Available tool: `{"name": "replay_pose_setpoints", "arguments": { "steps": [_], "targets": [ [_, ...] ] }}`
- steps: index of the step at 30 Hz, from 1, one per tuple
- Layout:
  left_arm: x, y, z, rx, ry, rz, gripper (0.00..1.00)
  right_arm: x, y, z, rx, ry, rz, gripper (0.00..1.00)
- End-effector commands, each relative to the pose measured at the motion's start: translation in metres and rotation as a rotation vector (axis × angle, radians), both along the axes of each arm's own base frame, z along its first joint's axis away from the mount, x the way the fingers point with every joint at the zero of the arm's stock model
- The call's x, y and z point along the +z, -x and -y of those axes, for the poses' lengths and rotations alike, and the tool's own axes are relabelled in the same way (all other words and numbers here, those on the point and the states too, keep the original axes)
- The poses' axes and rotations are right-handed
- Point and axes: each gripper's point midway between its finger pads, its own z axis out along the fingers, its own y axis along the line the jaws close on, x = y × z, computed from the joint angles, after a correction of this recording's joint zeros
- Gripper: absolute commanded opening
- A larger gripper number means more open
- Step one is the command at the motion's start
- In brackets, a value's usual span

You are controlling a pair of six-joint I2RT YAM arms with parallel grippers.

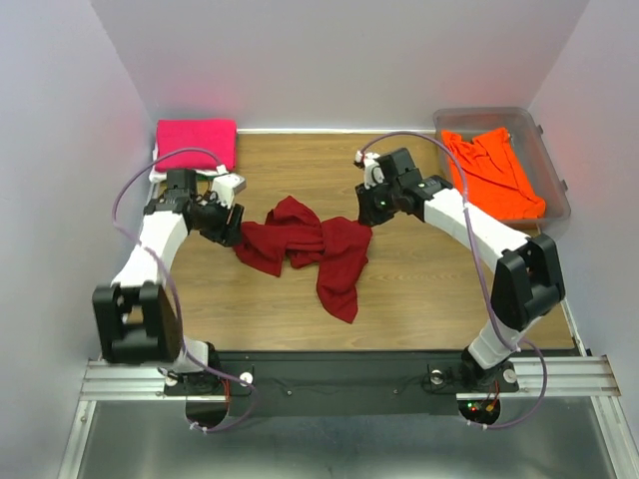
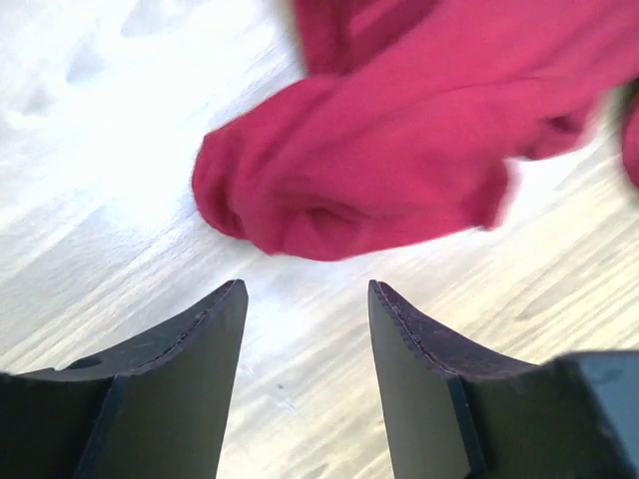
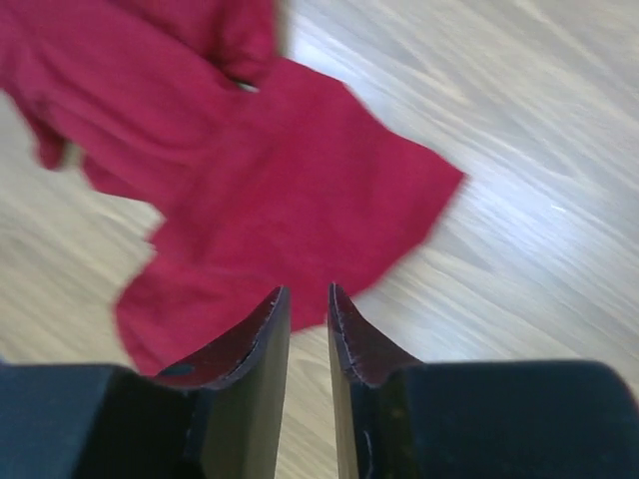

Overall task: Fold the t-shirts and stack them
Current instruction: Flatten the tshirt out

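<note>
Tabletop (image 1: 419, 299) seen overhead alone includes pink t-shirt (image 1: 196, 142) and orange t-shirt (image 1: 494, 175).

Dark red tee (image 1: 310, 249) crumpled at ctr (pink tee (image 1: 196, 142) folded back-left).

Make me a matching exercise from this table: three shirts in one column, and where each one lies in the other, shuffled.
Column one:
1. red shirt
2. pink shirt
3. orange shirt

Column two:
A. in the tub, far right
B. crumpled in the middle of the table
C. folded, far left corner

Pairs: 1-B; 2-C; 3-A
</note>
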Motion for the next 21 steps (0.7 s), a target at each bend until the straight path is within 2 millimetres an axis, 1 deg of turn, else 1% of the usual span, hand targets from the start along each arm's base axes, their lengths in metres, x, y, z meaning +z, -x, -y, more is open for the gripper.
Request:
{"name": "replay_pose_setpoints", "arguments": {
  "steps": [1, 2, 3, 4, 5, 6, 7, 8, 9, 11, 12, 13, 14, 16, 17, 18, 19, 20, 21],
  "targets": [
    [0.021, 0.023, 0.036, -0.063, -0.007, 0.113, 0.63, 0.008, 0.005, -0.047, 0.038, -0.123, -0.061, 0.32],
    [0.016, 0.031, 0.053, -0.12, -0.004, 0.111, 0.78, 0.004, 0.006, -0.052, 0.042, -0.127, -0.079, 0.33],
    [0.017, 0.032, 0.056, -0.114, -0.011, 0.109, 0.98, 0.0, 0.006, -0.058, 0.047, -0.131, -0.094, 0.33],
    [0.017, 0.026, 0.061, -0.099, -0.009, 0.124, 0.99, -0.004, 0.009, -0.065, 0.056, -0.129, -0.108, 0.33],
    [0.013, 0.026, 0.066, -0.098, -0.016, 0.11, 0.99, -0.008, 0.01, -0.07, 0.055, -0.125, -0.119, 0.34],
    [0.003, 0.031, 0.077, -0.134, -0.027, 0.082, 0.99, -0.019, 0.008, -0.072, 0.043, -0.101, -0.132, 0.38],
    [-0.003, 0.031, 0.081, -0.13, -0.047, 0.078, 0.99, -0.02, 0.009, -0.078, 0.049, -0.098, -0.128, 0.38],
    [-0.013, 0.035, 0.081, -0.132, -0.085, 0.059, 0.99, -0.022, 0.008, -0.081, 0.047, -0.09, -0.128, 0.39],
    [-0.018, 0.04, 0.092, -0.167, -0.099, 0.055, 0.99, -0.028, 0.007, -0.082, 0.038, -0.076, -0.132, 0.39],
    [-0.025, 0.039, 0.096, -0.162, -0.139, 0.059, 0.99, -0.034, 0.007, -0.085, 0.031, -0.055, -0.131, 0.4],
    [-0.028, 0.043, 0.106, -0.194, -0.152, 0.06, 0.99, -0.041, 0.006, -0.084, 0.022, -0.042, -0.138, 0.4],
    [-0.035, 0.042, 0.109, -0.193, -0.166, 0.053, 0.99, -0.045, 0.006, -0.085, 0.021, -0.034, -0.145, 0.4],
    [-0.04, 0.041, 0.109, -0.18, -0.197, 0.047, 0.94, -0.053, 0.007, -0.084, 0.013, -0.027, -0.162, 0.4],
    [-0.053, 0.041, 0.112, -0.177, -0.223, 0.016, 0.83, -0.059, 0.009, -0.082, 0.004, -0.019, -0.177, 0.39],
    [-0.057, 0.037, 0.108, -0.159, -0.253, 0.012, 0.77, -0.062, 0.01, -0.082, 0.002, -0.014, -0.185, 0.39],
    [-0.061, 0.037, 0.106, -0.151, -0.265, -0.004, 0.67, -0.067, 0.011, -0.08, -0.003, -0.007, -0.194, 0.38],
    [-0.078, 0.036, 0.103, -0.137, -0.304, -0.061, 0.6, -0.073, 0.016, -0.077, 0.0, 0.003, -0.208, 0.35],
    [-0.082, 0.035, 0.102, -0.135, -0.315, -0.075, 0.57, -0.074, 0.017, -0.076, 0.003, 0.007, -0.208, 0.33],
    [-0.09, 0.037, 0.101, -0.139, -0.331, -0.104, 0.57, -0.077, 0.021, -0.074, 0.005, 0.016, -0.217, 0.31]
  ]
}}
